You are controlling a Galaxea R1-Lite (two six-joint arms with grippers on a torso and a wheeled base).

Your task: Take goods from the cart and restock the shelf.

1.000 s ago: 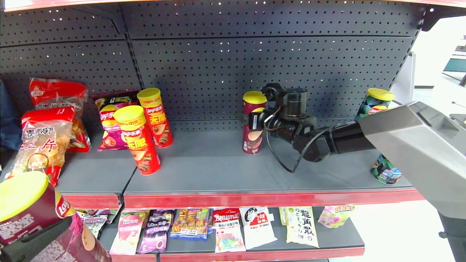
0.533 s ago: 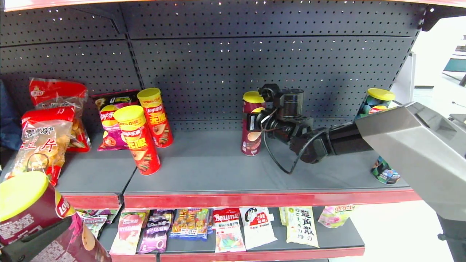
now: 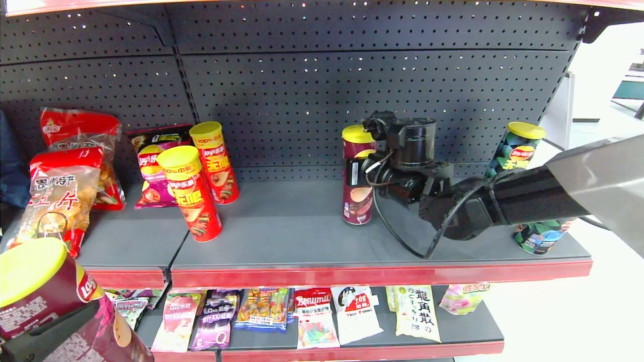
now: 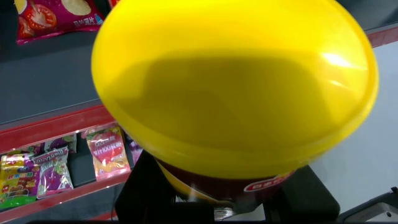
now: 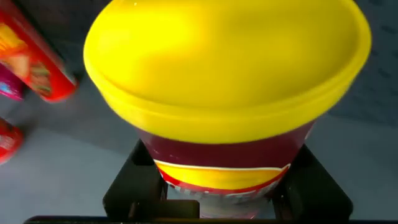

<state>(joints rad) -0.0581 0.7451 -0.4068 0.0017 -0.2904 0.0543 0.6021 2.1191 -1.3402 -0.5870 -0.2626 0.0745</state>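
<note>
1. The right gripper (image 3: 355,173) has its jaws closed around the body of a maroon cylindrical chip can with a yellow plastic lid (image 3: 357,198). In the right wrist view, one of its black fingers (image 5: 127,190) sits on each side of the can.
2. That can stands upright at centre frame with its base down at the grey metal shelf board (image 3: 282,236). I cannot tell whether it rests on the board.
3. At the lower left corner, the left gripper (image 3: 55,327) clamps a second maroon can (image 3: 30,281).
4. Left of centre stand two red yellow-lidded cans (image 3: 190,193). At far left are two red snack bags (image 3: 63,193) and one purple snack bag (image 3: 153,171).
5. Bare board runs between the red cans and the held can, out to the red front lip (image 3: 372,274).
6. At right, dark patterned cans (image 3: 520,148) stand partly behind the arm. I cannot count them.
</note>
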